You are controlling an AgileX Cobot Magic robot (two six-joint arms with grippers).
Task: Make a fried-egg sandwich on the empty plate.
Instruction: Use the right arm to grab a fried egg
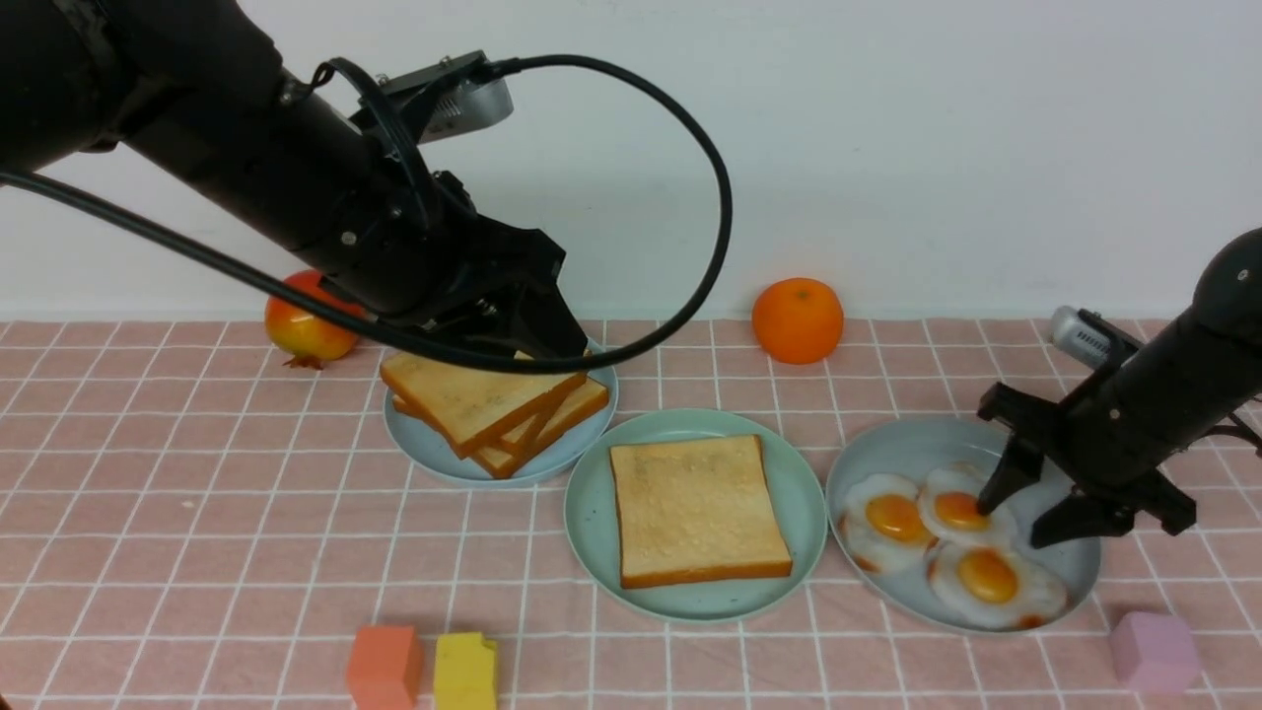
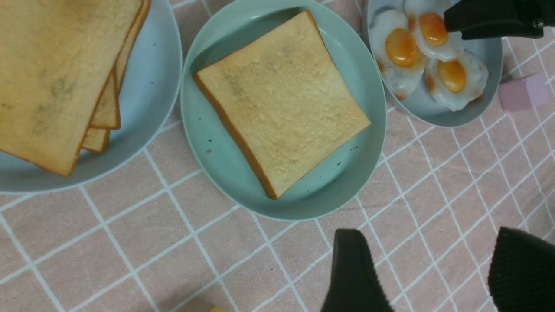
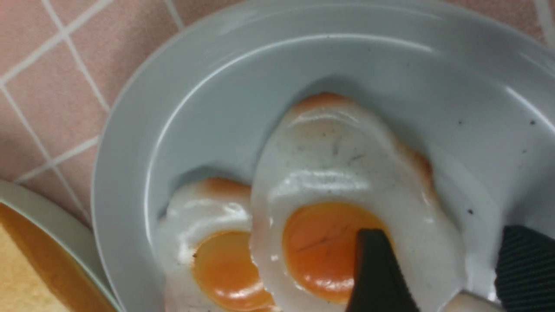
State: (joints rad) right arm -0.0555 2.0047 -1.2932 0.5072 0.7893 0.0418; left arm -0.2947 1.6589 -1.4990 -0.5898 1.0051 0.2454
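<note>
1. An orange block (image 1: pixel 384 667) and a yellow block (image 1: pixel 464 673) sit at the bottom edge, left of centre. A lilac block (image 1: pixel 1154 651) is at lower right.
2. At centre, the mint-green plate (image 1: pixel 592 513) holds one toast slice (image 1: pixel 696 510) lying flat.
3. At right, a blue-grey plate (image 1: pixel 912 444) holds three fried eggs. The right gripper (image 1: pixel 1014 526) has its fingers parted astride the rear fried egg (image 1: pixel 954 510), with one tip on the yolk and the other past the egg's rim.
4. Left of centre, a pale blue plate (image 1: pixel 434 459) carries a toast stack (image 1: pixel 483 399). The left gripper (image 2: pixel 427 234) hangs above it, fingers spread and holding nothing.
5. Farthest back are a pomegranate (image 1: pixel 308 320) at left and an orange (image 1: pixel 798 319) right of centre.
</note>
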